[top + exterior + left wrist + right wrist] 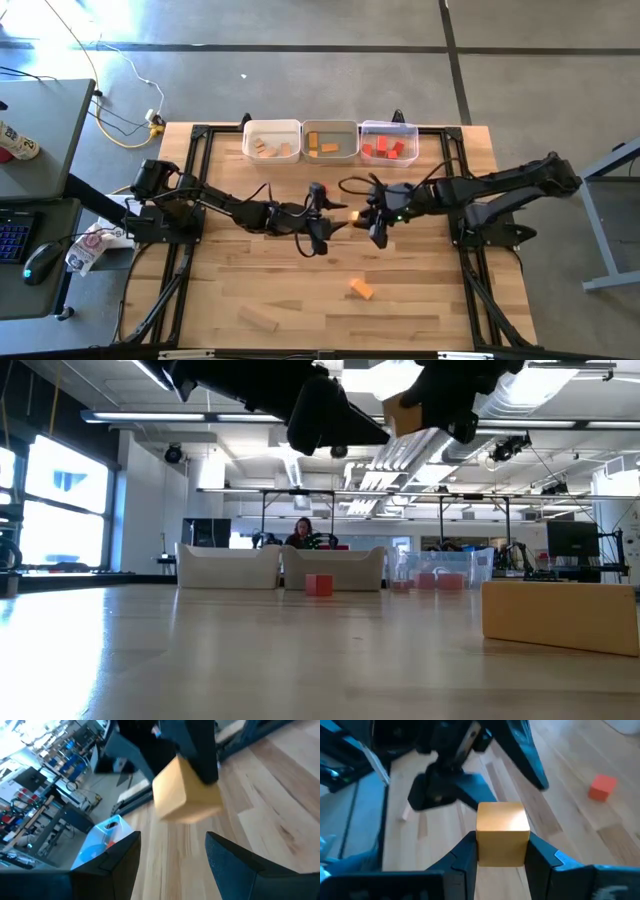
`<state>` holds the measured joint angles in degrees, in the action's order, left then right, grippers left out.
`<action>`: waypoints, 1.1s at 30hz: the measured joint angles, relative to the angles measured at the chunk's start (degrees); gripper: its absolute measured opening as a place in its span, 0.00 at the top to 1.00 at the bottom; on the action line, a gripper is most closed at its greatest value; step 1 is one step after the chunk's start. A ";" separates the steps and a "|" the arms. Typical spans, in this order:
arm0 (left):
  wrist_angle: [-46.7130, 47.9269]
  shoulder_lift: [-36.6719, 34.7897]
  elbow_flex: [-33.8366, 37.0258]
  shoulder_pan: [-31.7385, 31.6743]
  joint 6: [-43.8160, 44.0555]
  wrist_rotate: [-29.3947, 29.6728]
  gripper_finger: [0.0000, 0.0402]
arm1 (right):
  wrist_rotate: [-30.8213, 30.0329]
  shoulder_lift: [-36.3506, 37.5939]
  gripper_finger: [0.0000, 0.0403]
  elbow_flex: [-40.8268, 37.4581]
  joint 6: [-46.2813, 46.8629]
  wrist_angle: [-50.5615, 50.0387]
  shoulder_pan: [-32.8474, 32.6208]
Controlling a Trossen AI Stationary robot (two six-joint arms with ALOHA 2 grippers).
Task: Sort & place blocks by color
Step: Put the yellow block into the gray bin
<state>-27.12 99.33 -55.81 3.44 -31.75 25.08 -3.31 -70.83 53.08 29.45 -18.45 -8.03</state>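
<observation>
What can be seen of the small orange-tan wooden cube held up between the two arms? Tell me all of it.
The small orange-tan wooden cube has smooth, plain faces and slightly softened edges. It is lifted off the wooden table, over its middle, pinched on two opposite sides by the right gripper. Nothing else touches it. The left gripper faces it close by with fingers apart, not touching it.

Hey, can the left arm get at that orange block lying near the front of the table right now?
Probably yes. The left gripper is open and empty near mid-table, and the orange block lies alone on bare wood with nothing between them. The right gripper, holding a cube, sits off that path.
</observation>
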 joint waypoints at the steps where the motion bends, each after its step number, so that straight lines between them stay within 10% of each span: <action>1: -0.66 0.00 0.00 0.00 -0.06 -0.01 0.48 | 0.54 0.00 0.76 0.00 -0.31 0.63 0.46; 33: -9.24 0.00 0.00 -0.04 -6.46 0.89 0.61 | 0.51 -0.02 0.76 0.00 0.55 7.94 3.54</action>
<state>-36.36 99.33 -55.81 3.40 -38.20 25.97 -2.81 -70.85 53.08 30.00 -10.50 -4.49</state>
